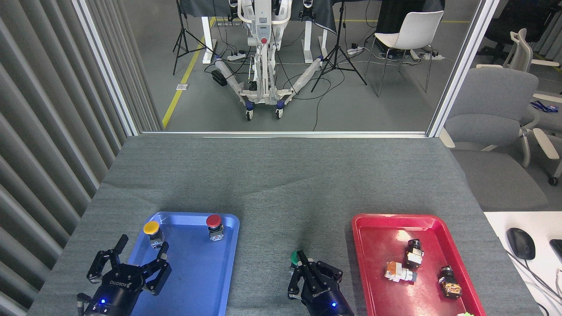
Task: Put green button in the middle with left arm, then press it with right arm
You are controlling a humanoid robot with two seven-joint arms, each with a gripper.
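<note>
Green button (295,259) sits on grey cloth (281,188) between 2 trays, my right gripper (303,262) closed over its cap. Left gripper (139,253) spread, empty. Judged light, rigid; press dome centre.

Middle: green domed push-button (295,258) on grey textured cloth (281,184), between blue plastic tray (197,281) (left) and red plastic tray (421,298) (right).
Right gripper (304,264): over the button, seemingly touching.

Grey ribbed wall panels (52,131) along left side. Beyond glass partition frame (456,70): grey floor (351,109) with yellow line (180,83), wheeled white equipment stand (261,57), tripods (337,57), white chair (410,37). Grey office chair (491,109) at right.
</note>
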